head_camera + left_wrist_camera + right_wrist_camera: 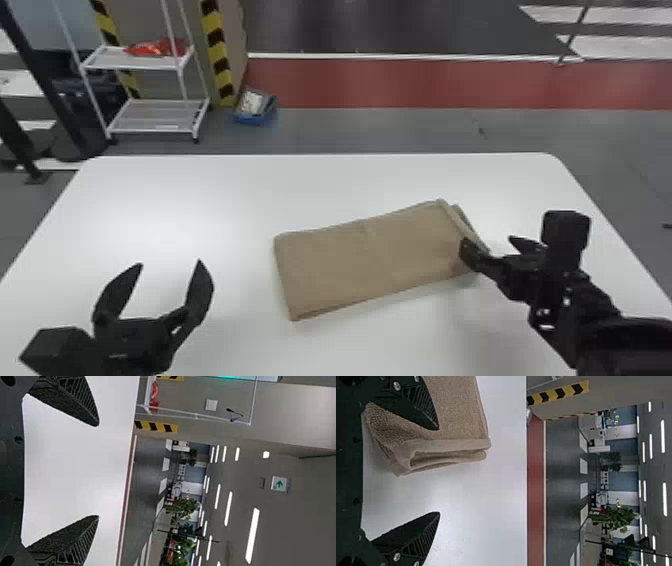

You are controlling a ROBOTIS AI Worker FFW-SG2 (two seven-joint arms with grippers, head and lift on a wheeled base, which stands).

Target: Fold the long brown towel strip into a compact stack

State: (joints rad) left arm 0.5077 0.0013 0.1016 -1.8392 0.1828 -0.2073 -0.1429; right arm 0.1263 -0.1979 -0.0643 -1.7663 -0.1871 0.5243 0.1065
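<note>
Right now, the brown towel [375, 255] lies folded into a flat, layered oblong on the white tabletop [200, 200], between the two released pincers.
The right pincer [487, 242] stands spread at the towel's right end, one finger over the cloth and the other beyond its layered edge; whether that finger touches the cloth, I cannot tell. The left pincer [170, 263], also wide apart and empty, is over the tabletop, well apart from the towel's left end.

Towel strip [370, 255] | brown | folded, layered | flat, slightly askew on table [200, 200]
</note>
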